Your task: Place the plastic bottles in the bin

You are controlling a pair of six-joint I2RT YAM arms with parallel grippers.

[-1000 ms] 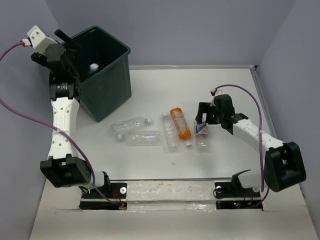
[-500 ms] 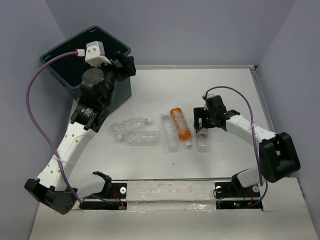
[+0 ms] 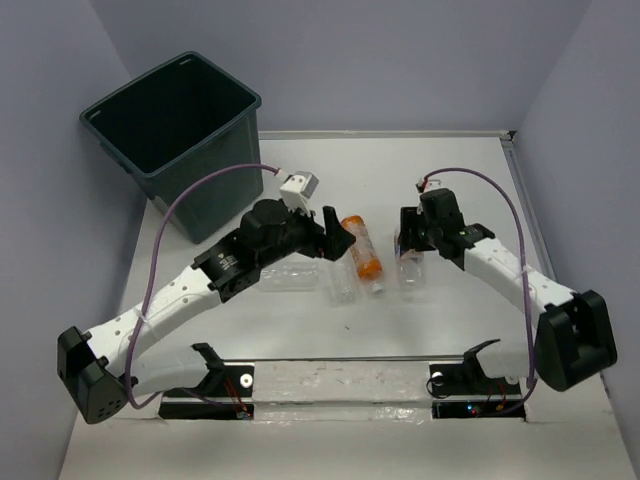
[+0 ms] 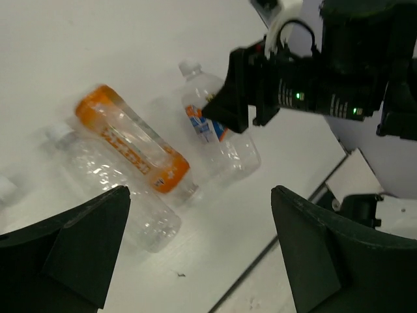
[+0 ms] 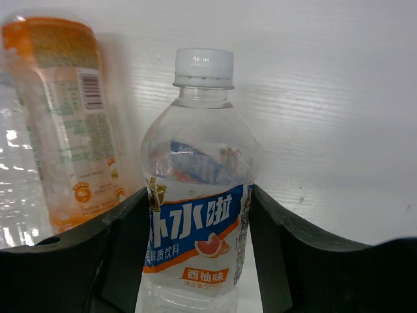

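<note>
Top cam: bin [image 3: 214, 196] sits at 10 o'clock in the far-left corner, inside too dark to tell what's in it. My left gripper [image 3: 337, 232] hangs mid-table over the bottle row, and my arm covers a couple of them. Orange bottle [image 3: 362, 250] is at its 3 o'clock, w/ a clear bottle [image 3: 343, 282] on the left side. Blue-label bottle [image 3: 410, 276] lies under my right gripper [image 3: 408, 248]. Bare table [image 3: 450, 180] runs from the row to the back wall [image 3: 380, 60] at 12.

Left wrist cam: my left fingers [image 4: 78, 248] are spread wide. Closer look than top cam: clear bottle right against the orange one, table's near edge at 4.

Right wrist cam: closest view of the grip. My right fingers [image 5: 124, 254] are pressed on the blue-label bottle's sides, white cap [image 5: 204, 65] at 12, orange bottle just beside at 9.
</note>
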